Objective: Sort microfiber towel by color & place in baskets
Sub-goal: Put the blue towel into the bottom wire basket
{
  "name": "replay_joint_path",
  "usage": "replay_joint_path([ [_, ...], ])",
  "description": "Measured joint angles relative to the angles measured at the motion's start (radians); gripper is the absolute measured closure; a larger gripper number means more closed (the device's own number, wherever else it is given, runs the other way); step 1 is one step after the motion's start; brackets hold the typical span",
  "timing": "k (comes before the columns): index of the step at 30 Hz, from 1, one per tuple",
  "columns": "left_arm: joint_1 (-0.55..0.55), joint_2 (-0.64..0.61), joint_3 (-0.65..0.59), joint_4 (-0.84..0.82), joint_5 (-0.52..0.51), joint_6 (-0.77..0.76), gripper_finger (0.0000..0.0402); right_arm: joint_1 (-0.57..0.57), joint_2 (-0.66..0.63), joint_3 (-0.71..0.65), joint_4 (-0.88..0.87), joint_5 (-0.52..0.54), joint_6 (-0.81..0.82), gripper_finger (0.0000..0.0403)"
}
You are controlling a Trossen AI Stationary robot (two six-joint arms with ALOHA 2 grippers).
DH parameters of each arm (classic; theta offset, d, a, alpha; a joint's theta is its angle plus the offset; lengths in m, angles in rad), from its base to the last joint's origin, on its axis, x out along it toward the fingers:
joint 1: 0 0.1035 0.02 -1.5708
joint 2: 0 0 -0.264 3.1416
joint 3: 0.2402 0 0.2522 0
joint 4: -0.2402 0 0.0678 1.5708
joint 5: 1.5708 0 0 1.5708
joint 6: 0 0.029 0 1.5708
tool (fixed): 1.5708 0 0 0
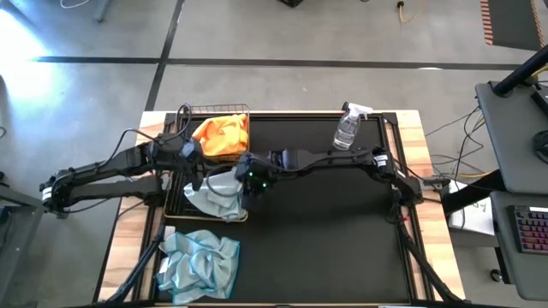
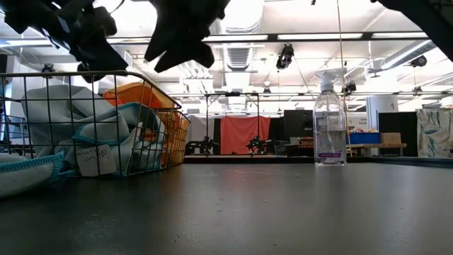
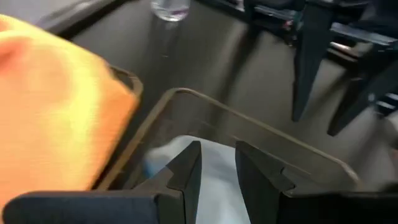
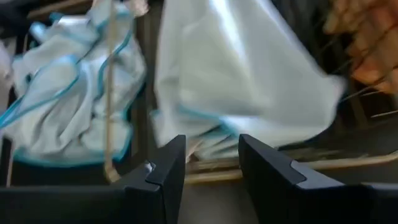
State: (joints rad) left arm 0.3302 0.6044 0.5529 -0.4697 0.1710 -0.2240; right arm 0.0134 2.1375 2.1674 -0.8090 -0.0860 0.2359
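both grippers meet left of centre in the high view — left gripper (image 1: 195, 167) and right gripper (image 1: 248, 175), fingers apart, empty, above the basket (image 1: 175, 205) holding a blue-grey towel (image 1: 218, 195); orange towels (image 1: 223, 135) fill the upper basket (image 1: 214, 109).

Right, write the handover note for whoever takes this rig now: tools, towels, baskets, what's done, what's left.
Left tool: open, empty, above the near basket.
Right tool: open, empty, over the same basket's edge, facing the blue-grey towel that lies in it.
Far basket: holds the orange towels.
Loose pile of blue-grey towels lies on the table near the front left corner, outside both baskets.
Spray bottle stands at the back, untouched.
Done: orange sorted, one blue-grey towel in.
Left: move the loose blue-grey pile into the near basket.
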Motion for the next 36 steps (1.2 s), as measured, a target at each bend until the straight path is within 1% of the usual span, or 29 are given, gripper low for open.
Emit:
replay_joint_path([
  [3,-0.033,-0.001,0.0,0.015,0.049,-0.021,0.0318,0.028,-0.004,0.0,-0.026,0.007,0.0,0.0266],
  [5,-0.07,-0.002,0.0,0.031,0.061,-0.038,0.0318,0.043,-0.009,0.0,-0.041,0.008,0.0,0.0268],
  [11,-0.24,-0.001,0.04,0.096,0.062,-0.073,0.0318,0.079,-0.028,0.0,-0.087,0.01,0.017,0.0269],
  [14,-0.342,0.005,0.075,0.116,0.016,-0.077,0.0318,0.091,-0.041,0.0,-0.119,0.01,0.047,0.0272],
  [18,-0.488,0.029,0.117,0.116,-0.097,-0.102,0.0318,0.111,-0.062,0.0,-0.176,0.021,0.059,0.0273],
  [24,-0.705,0.101,0.136,0.117,-0.221,-0.171,0.0318,0.159,-0.098,0.0,-0.241,0.114,0.089,0.0276],
  [30,-0.89,0.188,0.137,0.114,-0.315,-0.329,0.0318,0.215,-0.126,0.0,-0.268,0.176,0.106,0.0276],
  [36,-1.033,0.276,0.137,0.106,-0.363,-0.548,0.0318,0.269,-0.129,0.0,-0.296,0.216,0.124,0.0278],
])
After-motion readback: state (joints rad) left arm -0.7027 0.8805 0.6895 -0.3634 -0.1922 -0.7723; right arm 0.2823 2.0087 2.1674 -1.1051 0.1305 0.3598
